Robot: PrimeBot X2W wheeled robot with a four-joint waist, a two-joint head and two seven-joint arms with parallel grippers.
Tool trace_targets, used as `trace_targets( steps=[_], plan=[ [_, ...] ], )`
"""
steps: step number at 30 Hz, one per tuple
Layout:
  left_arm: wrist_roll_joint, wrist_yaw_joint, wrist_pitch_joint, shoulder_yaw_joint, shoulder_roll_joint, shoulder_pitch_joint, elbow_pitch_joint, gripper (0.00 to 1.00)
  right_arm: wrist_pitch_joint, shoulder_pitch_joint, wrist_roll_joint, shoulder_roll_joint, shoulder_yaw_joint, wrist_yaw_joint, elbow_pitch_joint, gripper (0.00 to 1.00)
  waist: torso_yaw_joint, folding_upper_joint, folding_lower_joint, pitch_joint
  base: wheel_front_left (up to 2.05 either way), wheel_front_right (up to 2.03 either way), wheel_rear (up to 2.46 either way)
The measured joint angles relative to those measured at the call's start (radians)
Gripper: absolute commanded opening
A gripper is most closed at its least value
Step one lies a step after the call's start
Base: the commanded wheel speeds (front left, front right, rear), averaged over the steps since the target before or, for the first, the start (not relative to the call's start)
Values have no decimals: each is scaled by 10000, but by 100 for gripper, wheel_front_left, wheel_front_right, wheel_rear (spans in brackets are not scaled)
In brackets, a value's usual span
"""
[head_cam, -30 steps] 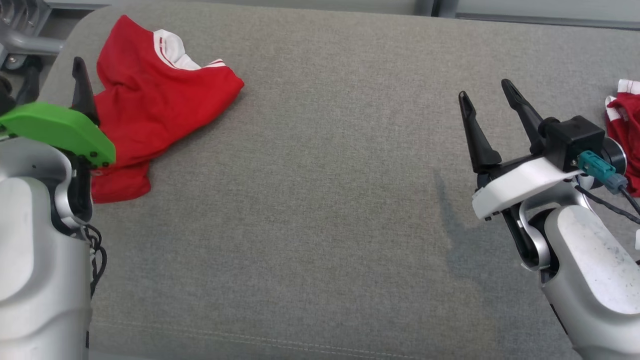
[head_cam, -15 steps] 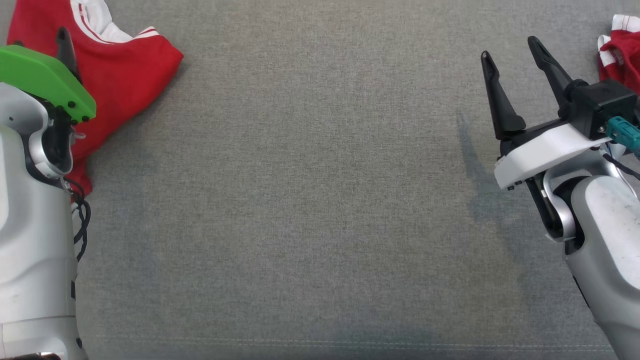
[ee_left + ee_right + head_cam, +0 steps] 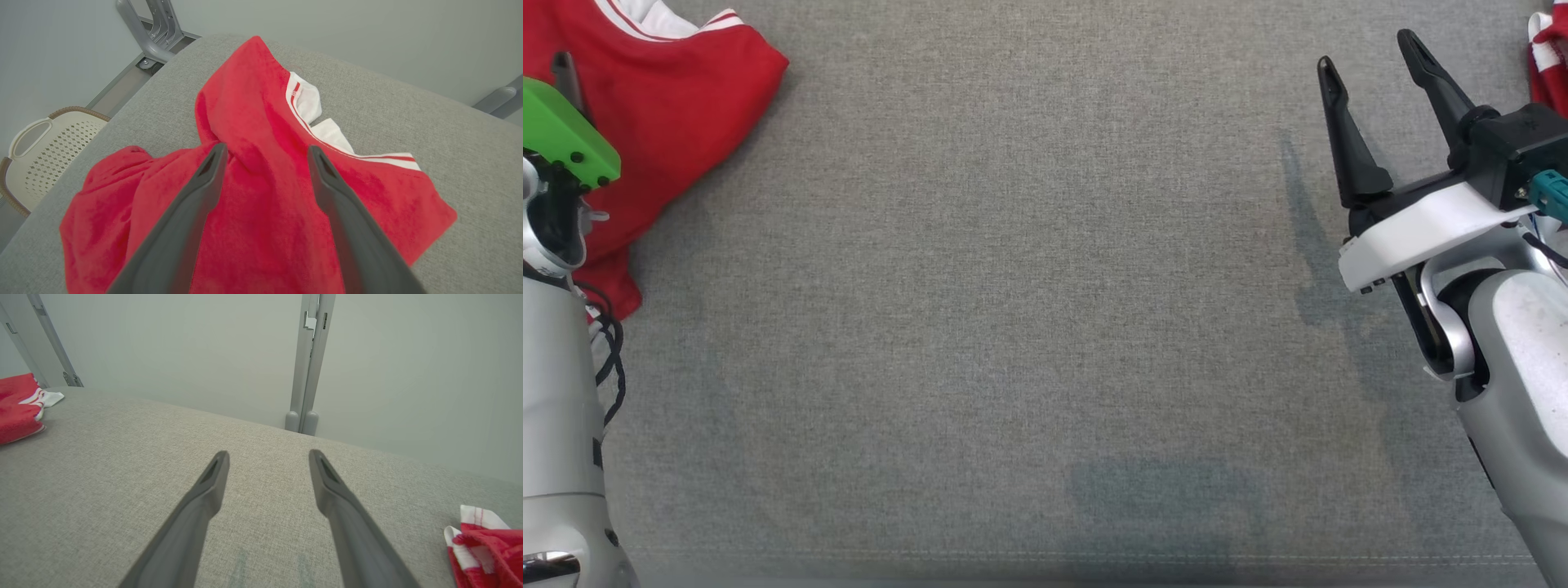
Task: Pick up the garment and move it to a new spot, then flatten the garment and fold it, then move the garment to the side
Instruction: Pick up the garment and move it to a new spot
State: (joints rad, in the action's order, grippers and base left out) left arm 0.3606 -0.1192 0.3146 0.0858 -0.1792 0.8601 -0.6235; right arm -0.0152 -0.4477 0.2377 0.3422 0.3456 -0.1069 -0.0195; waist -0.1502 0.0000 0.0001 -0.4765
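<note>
The red, white-trimmed garment [image 3: 678, 90] lies crumpled at the far left corner of the grey bench [image 3: 1013, 286]. The left gripper [image 3: 266, 150] hangs over it, fingers spread, holding nothing. Over the bench's bare right part, the right gripper [image 3: 1368, 47] is likewise spread and empty. Another red-and-white cloth [image 3: 1550, 57] lies at the bench's right edge.

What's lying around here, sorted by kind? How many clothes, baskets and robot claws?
Red garments: 2 (left garment, right garment)
Cream basket: 1
Grippers: 2 (left gripper, right gripper), both open
Total: 5
</note>
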Motion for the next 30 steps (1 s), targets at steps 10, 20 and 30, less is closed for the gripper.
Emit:
trace_targets(
  steps=[10,20,30],
  plan=[
    [8,0,-90,341,-21,366,-606,100,155,-89,-17,52,44,10,-161,100,101,0,-1,-407,0,0,0],
    [102,0,-357,491,73,566,-1177,17,161,-149,-31,113,-59,8,-190,100,131,0,0,-604,0,0,0],
    [798,50,-972,1106,217,756,-1434,0,148,-151,-44,111,-138,-4,-184,100,61,0,0,-612,0,0,0]
  ],
)
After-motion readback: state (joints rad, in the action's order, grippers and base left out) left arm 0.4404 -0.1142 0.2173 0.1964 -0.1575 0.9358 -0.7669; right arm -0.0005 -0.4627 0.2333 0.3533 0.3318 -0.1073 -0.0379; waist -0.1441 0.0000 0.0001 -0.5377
